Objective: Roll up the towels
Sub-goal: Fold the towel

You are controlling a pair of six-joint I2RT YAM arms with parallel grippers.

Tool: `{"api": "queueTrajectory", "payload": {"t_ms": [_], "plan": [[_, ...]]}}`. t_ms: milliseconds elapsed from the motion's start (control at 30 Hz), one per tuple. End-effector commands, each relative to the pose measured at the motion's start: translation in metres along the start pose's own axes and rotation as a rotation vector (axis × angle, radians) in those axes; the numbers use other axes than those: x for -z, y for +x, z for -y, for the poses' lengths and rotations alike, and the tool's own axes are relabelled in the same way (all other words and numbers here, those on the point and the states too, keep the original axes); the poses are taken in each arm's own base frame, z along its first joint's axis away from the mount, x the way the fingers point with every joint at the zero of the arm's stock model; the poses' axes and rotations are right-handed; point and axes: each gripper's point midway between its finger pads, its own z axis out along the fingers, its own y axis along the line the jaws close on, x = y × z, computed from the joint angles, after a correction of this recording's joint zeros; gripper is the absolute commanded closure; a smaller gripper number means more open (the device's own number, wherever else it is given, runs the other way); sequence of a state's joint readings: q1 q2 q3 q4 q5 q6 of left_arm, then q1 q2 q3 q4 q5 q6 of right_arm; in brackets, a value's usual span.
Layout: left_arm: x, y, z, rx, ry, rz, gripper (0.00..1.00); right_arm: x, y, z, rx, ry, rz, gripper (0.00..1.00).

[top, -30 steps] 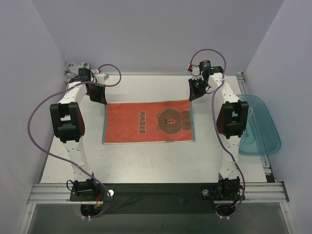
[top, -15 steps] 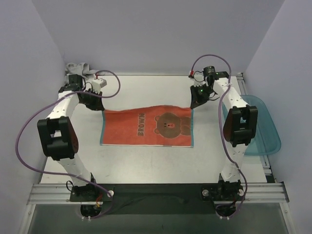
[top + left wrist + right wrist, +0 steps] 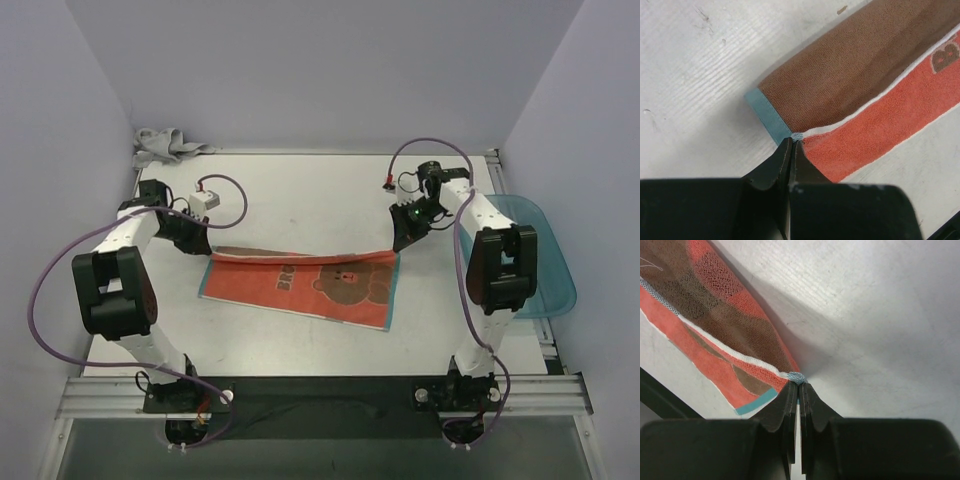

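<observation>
Two grippers are clamped on the rust-brown towel (image 3: 300,290), one at each far corner. We note the left gripper (image 3: 791,145) with jaws pressed fully together on the far-left corner, right where the teal binding (image 3: 767,116) meets the white hem. The right gripper (image 3: 799,384) is closed not quite as tightly on the far-right corner, a small nub of teal hem showing at its fingertips. The towel lies on the white table (image 3: 300,185) between the two arms. Its near edge is flat and skewed, the left end sitting farther back than the right. Its far edge is raised off the surface and turned over, so a darker brown strip of the underside faces up. Part of the bear print and the letters "BR" show on the orange face. The light grey towel (image 3: 165,145) is bunched well beyond the rust-brown towel's far-left corner. We see the teal tray (image 3: 545,275) well off to its right side
</observation>
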State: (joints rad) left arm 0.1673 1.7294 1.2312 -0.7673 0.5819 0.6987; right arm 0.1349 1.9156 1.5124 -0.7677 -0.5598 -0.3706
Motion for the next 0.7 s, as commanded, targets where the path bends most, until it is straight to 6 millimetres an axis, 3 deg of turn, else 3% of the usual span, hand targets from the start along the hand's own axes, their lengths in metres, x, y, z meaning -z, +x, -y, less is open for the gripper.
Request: {"api": "queueTrajectory", "payload": {"t_ms": [0,133,233,300,433,567,667], "plan": [[0.003,0.001,0.003,-0.04,0.012,0.015,1.0,0.002,0.015,-0.015,0.039,-0.029,-0.028,1.0],[-0.007,0.006,0.0,0.036,0.027,-0.005,1.0,-0.018,0.014,-0.002,0.032,0.04,-0.075,1.0],[-0.014,0.004,-0.006,0.088,0.03,-0.015,1.0,-0.019,-0.004,0.016,-0.006,0.091,-0.059,1.0],[-0.02,0.004,-0.01,0.116,0.035,-0.021,1.0,-0.015,-0.016,0.03,-0.03,0.123,-0.037,1.0],[-0.027,-0.004,-0.017,0.186,0.034,-0.018,1.0,0.001,-0.06,0.052,-0.018,0.194,0.052,1.0],[-0.023,-0.026,-0.023,0.204,0.03,0.03,1.0,0.021,-0.088,0.059,0.018,0.249,0.117,1.0],[-0.011,-0.04,-0.024,0.178,0.013,0.064,1.0,0.035,-0.09,0.055,0.06,0.255,0.13,1.0]]}}
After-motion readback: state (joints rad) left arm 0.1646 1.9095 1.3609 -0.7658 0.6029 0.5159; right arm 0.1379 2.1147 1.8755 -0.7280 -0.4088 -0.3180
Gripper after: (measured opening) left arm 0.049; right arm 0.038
